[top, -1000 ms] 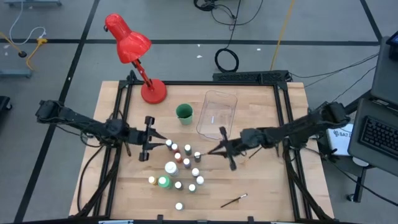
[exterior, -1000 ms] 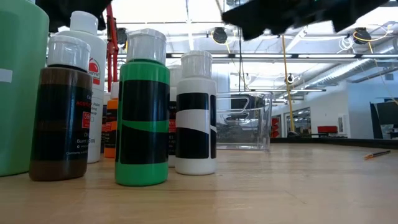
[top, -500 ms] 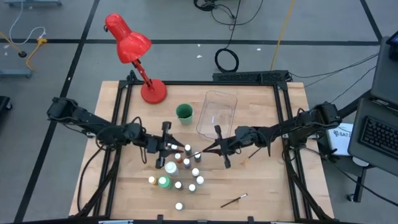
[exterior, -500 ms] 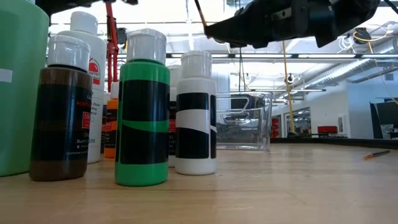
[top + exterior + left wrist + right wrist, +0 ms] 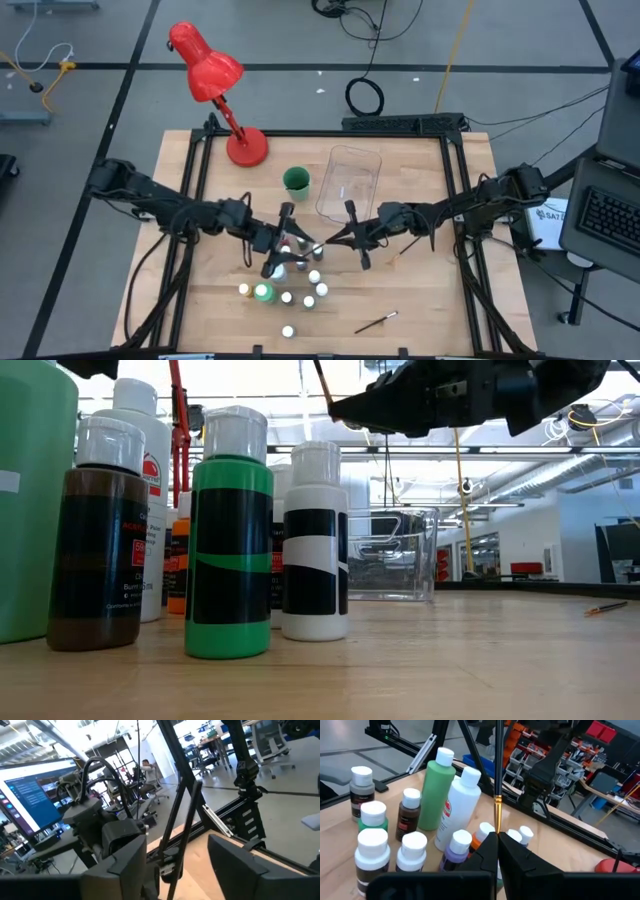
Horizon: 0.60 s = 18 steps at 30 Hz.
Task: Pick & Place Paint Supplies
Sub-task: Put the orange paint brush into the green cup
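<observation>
Small white-capped paint bottles [image 5: 290,278] stand in a cluster at the table's middle, with a bigger green bottle [image 5: 436,790] and a bigger white one [image 5: 462,810] among them. Above the cluster, my right gripper [image 5: 335,241] is shut on a thin dark-handled brush [image 5: 497,770]. My left gripper [image 5: 290,238] faces it from the table's left, open. In the left wrist view its fingers [image 5: 125,865] stand on either side of the brush handle [image 5: 187,815] without touching it. A second brush [image 5: 377,321] lies flat near the front edge. My right gripper pinches the brush at its gold ferrule [image 5: 497,826] between its two fingers, coming level from the table's right. The dark handle sticks out past the fingertips toward my left gripper and slants upward [image 5: 322,378]. The brush is lifted clear above the bottles.
A green cup [image 5: 296,181] and a clear plastic tray [image 5: 350,180] stand behind the bottles. A red desk lamp [image 5: 215,80] has its base at the far left corner. Bare wood lies at the table's right and along the front edge.
My left gripper has travelled toward the table's right, over the bottles, up to my right gripper and the brush handle. My right gripper first shifted slightly toward the left and down with the brush, then kept still.
</observation>
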Available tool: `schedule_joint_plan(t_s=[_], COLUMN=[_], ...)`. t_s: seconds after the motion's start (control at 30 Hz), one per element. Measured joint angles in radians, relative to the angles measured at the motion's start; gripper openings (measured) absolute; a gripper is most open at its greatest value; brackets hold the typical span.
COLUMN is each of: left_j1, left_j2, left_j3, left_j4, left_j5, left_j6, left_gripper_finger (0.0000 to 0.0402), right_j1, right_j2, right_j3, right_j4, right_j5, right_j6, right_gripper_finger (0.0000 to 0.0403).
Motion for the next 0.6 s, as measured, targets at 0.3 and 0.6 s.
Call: schedule_joint_plan(t_s=[0.3,0.6], left_j1=[-0.005,-0.001], left_j2=[0.005,0.005], left_j3=[0.007,0.007], left_j4=[0.055,0.061], left_j5=[0.112,0.114], left_j6=[-0.006,-0.032], left_gripper_finger=[0.0234,0.0165], right_j1=[-0.008,-0.026], right_j2=[0.000,0.000], right_j3=[0.000,0.000], right_j4=[-0.005,-0.005], right_j5=[0.003,0.003], right_j6=[0.000,0.001], right_gripper_finger=[0.0000,0.0000])
